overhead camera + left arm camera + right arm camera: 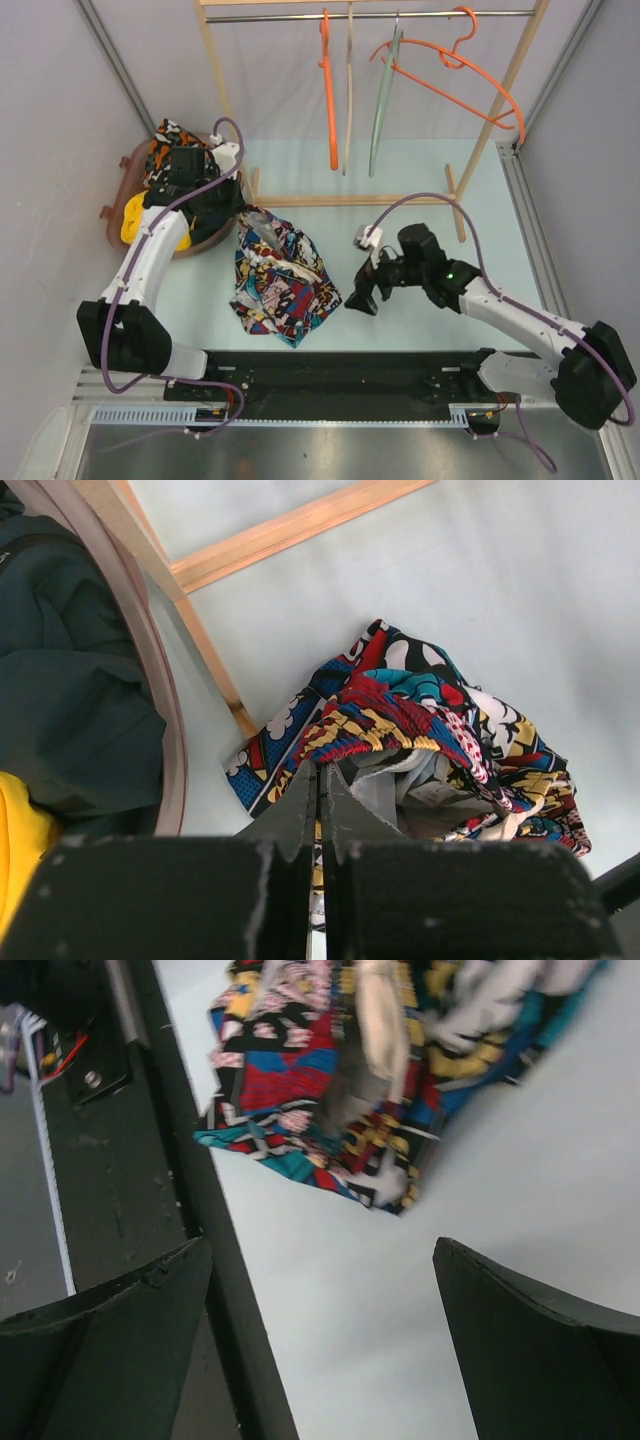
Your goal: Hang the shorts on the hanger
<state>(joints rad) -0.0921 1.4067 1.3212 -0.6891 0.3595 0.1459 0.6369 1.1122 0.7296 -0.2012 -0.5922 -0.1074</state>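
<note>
While the shorts (283,275) lay crumpled mid-table, well short of the hanger (450,94), the left arm had hold of them.

From where I stood, the heap sat between the two arms. The left gripper (320,780) had its jaws pressed together right at the waistband edge; the fabric was pinched between them. The right gripper (365,295) was moving quickly just beside the cloth with its jaws spread wide and empty. The thin orange hanger hung tilted by its hook on the rail (370,16) at the far end. My worry was the floppy fabric: a grab at one layer could lift a bunched corner, and a nudge might knock that hanger off. A pale tag (435,792) showed inside the waistband, with no writing I could read.
</note>
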